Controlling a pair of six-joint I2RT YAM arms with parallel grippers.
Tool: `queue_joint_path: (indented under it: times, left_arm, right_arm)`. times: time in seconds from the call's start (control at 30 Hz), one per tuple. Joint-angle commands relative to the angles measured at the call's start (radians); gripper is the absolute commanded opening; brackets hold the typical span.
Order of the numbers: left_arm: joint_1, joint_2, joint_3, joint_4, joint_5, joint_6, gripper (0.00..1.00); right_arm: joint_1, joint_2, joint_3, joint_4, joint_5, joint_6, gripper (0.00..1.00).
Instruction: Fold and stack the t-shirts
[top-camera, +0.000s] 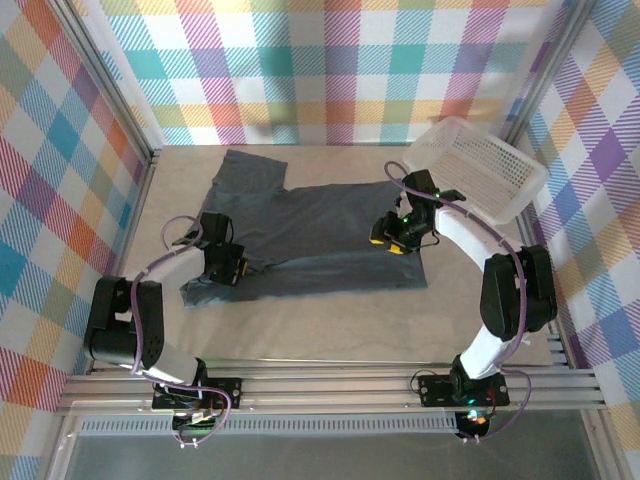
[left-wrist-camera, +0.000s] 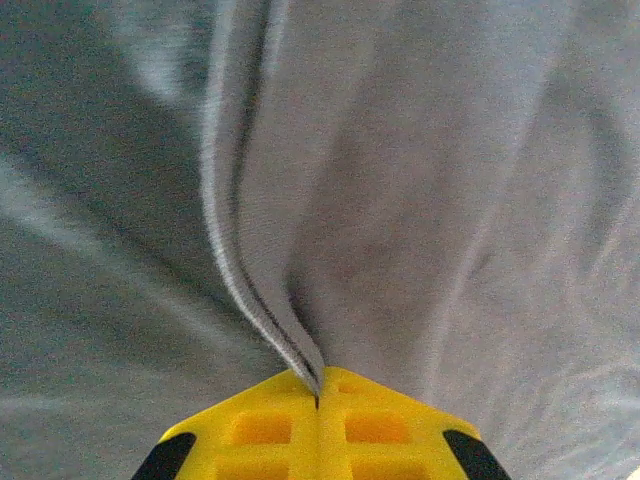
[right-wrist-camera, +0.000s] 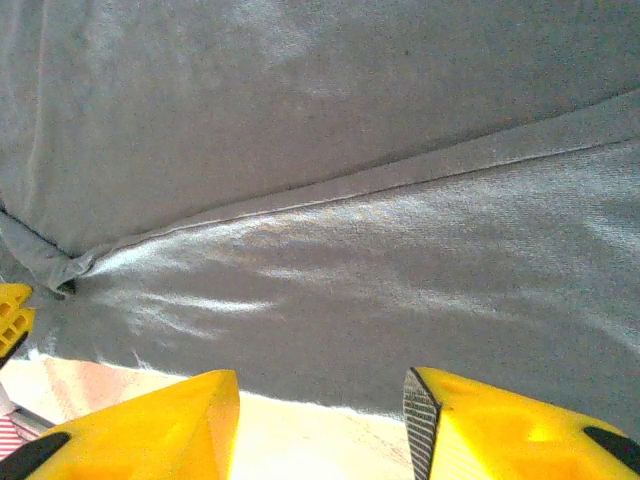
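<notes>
Status: left gripper clamped a t-shirt fold; right gripper gaped at hem, needed closing before lifting.

It looked like a robotics lab cell: a desk boxed in by aluminium rails and plaid backdrop panels, a left arm and right arm bolted to its edge.

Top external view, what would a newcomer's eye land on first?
The dark blue-grey t-shirt spread out in the middle catches the eye first, against loud pastel plaid walls. The left gripper is shut on a pinched ridge of its fabric at the left edge, while the right gripper stands open over the right hem. A white lattice basket sits tilted in the far right corner.
</notes>
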Motion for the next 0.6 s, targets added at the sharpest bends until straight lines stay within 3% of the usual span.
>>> queue_joint_path:
  times: [0.0,0.57]
  left_arm:
    - [-0.018,0.048,0.088,-0.063,-0.027,0.074,0.0]
    - [-0.077,0.448,0.619,-0.32,-0.075,0.435,0.0]
  right_arm:
    - [0.004,-0.027,0.002,-0.007,-0.009,0.005,0.48]
    - [0.003,-0.004,0.03,-0.027,-0.02,0.001,0.47]
